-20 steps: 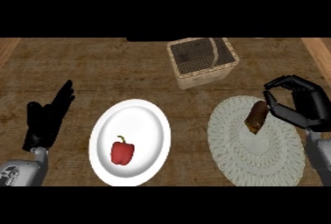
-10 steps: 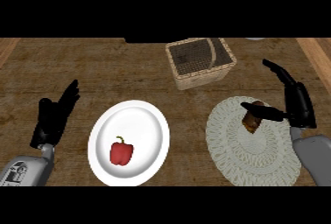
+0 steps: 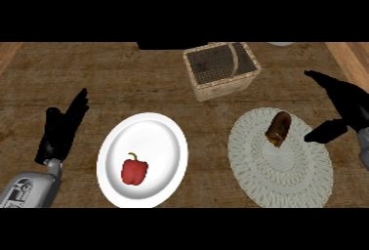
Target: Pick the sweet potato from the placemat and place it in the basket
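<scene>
With my right hand [image 3: 352, 103] spread wide just beside the sweet potato [image 3: 279, 128], I'd wrap its thick middle: stiff, rough-skinned, probably fairly heavy.

Sweet potato [image 3: 279, 128] on placemat [image 3: 284, 171]; basket [image 3: 220, 70] behind; plate [image 3: 155, 141] left.

right hand [image 3: 349, 102] partly past the right edge, left forearm [image 3: 29, 189] cut off below

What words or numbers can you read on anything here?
None can be read.
The basket, plate, red pepper, placemat and sweet potato carry no writing.
The dark marks on the left forearm are too blurred to read.
</scene>
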`<state>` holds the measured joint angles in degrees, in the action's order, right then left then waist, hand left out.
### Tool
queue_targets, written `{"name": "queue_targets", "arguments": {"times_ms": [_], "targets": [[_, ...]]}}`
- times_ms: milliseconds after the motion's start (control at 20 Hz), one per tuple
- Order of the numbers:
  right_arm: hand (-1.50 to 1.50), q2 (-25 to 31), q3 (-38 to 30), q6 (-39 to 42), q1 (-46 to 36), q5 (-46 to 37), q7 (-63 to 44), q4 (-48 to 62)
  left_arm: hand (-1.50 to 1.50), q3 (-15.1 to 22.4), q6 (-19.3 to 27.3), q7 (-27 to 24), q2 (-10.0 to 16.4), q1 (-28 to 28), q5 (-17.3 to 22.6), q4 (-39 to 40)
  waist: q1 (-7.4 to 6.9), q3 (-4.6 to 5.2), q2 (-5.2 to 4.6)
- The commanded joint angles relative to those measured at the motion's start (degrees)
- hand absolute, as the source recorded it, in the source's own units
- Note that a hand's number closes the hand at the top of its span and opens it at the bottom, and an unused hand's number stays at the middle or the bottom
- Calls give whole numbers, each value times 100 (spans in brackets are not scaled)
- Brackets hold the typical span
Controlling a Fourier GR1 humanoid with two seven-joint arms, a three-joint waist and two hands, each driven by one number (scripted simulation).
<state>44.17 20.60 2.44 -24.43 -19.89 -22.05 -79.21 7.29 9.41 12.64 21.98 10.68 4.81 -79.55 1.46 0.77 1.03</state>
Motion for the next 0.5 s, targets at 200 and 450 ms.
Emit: {"name": "queue_targets", "arguments": {"times_ms": [200, 450], "targets": [[-150, 192, -106, 2397, -621, 1464, -2798, -1620, 0, 15, 7, -109, -136, -111, -37, -69, -61, -58, -37], [-150, 63, -552, 2610, -727, 1954, -4305, -2489, 0, -10, -96, 187, -137, -86, -87, -356, -128, -72, -69]]}}
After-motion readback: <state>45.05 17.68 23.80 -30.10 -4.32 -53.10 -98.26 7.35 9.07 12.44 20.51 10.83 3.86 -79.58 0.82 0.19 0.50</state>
